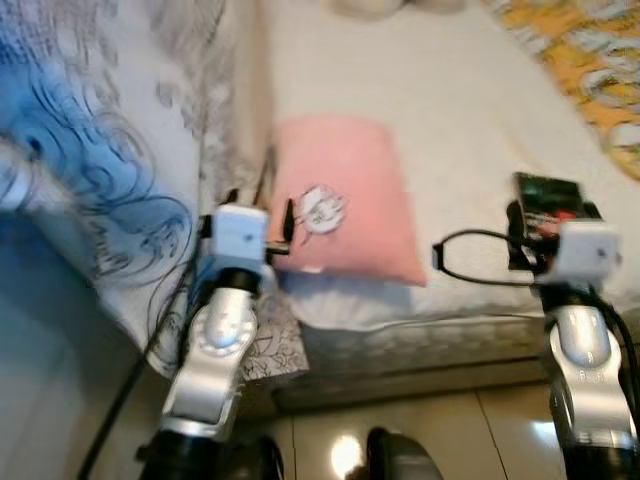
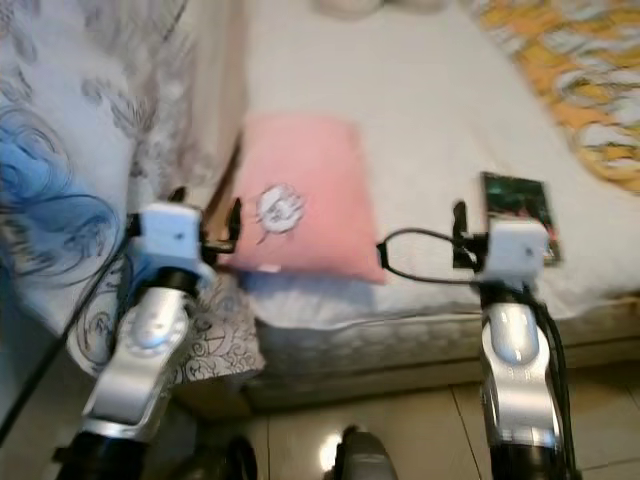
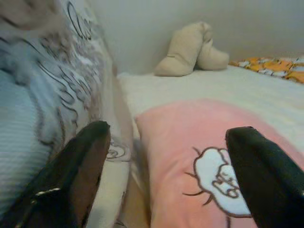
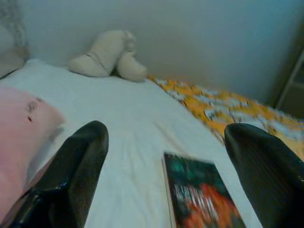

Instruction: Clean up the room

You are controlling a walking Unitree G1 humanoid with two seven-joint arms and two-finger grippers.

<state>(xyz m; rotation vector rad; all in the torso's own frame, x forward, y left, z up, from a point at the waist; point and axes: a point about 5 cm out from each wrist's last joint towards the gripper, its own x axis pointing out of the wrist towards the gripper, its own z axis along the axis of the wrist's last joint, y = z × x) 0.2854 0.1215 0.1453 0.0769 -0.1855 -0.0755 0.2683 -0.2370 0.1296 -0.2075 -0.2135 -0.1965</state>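
Observation:
A pink pillow (image 1: 345, 200) with a small white cartoon print lies on the white bed (image 1: 440, 90), near its front left corner. A dark book (image 2: 517, 210) with a green and red cover rests on the sheet near the front right edge. My left gripper (image 3: 166, 161) is open, held just in front of the pillow's near left corner. My right gripper (image 4: 166, 166) is also open, hovering just before the book. Nothing is between either pair of fingers.
A grey and blue patterned duvet (image 1: 100, 150) is bunched along the bed's left side. An orange patterned blanket (image 2: 570, 70) covers the far right. A beige plush toy (image 3: 190, 50) sits at the head by the wall. Glossy tiled floor (image 1: 420, 430) lies below the bed.

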